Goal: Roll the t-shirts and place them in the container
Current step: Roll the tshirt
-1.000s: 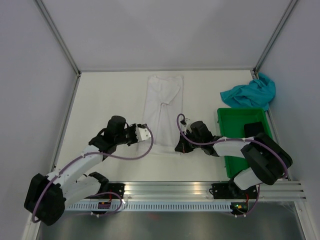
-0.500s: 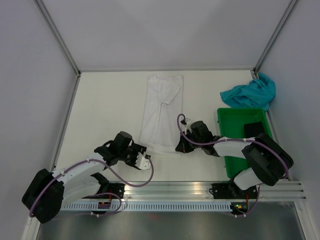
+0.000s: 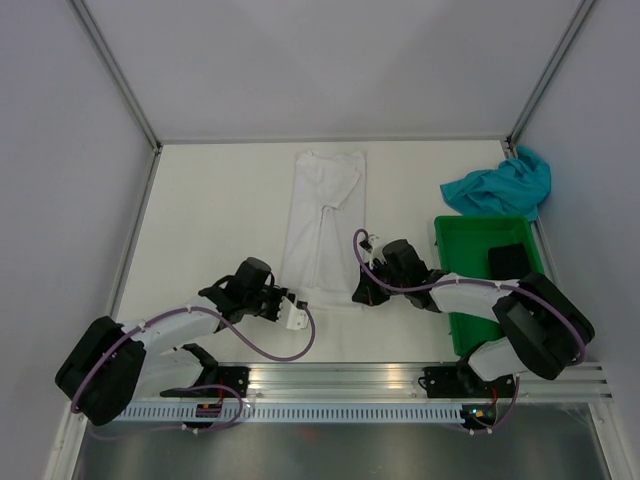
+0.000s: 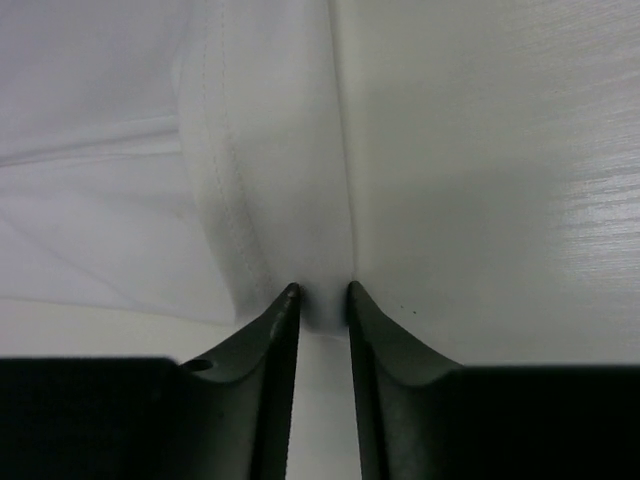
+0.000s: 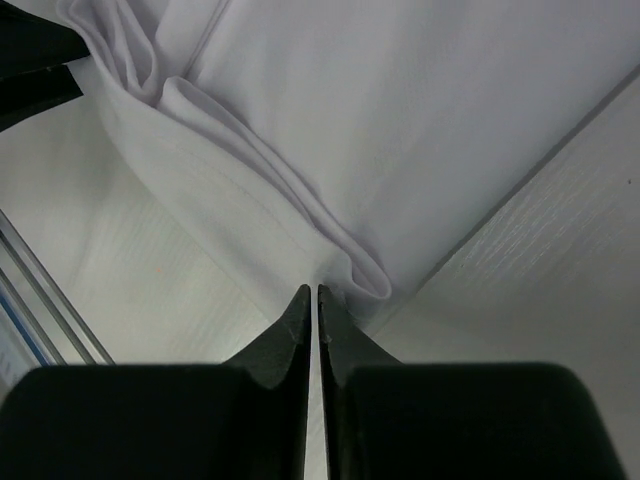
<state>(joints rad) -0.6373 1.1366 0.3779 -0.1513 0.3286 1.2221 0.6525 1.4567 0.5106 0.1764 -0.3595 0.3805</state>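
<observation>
The white t-shirt (image 3: 322, 225) lies folded into a long narrow strip running from the back of the table toward me. My left gripper (image 3: 296, 314) is at its near left corner. In the left wrist view, the jaws (image 4: 320, 292) stand a narrow gap apart, with the stitched hem corner (image 4: 235, 230) at the fingertips. My right gripper (image 3: 362, 296) is at the near right corner. In the right wrist view it (image 5: 313, 290) is pinched shut on the bunched hem (image 5: 340, 262). The teal-blue t-shirt (image 3: 500, 185) lies crumpled at the back right.
A green plastic crate (image 3: 470, 232) stands at the right, beside my right arm, with a dark object (image 3: 508, 260) inside. The aluminium rail (image 3: 400, 380) runs along the near edge. Grey walls close the table at the back and on both sides.
My left gripper has swung back from beside the shirt's left edge toward the near edge and down to the shirt's near left corner. The right gripper has stayed at its corner.
</observation>
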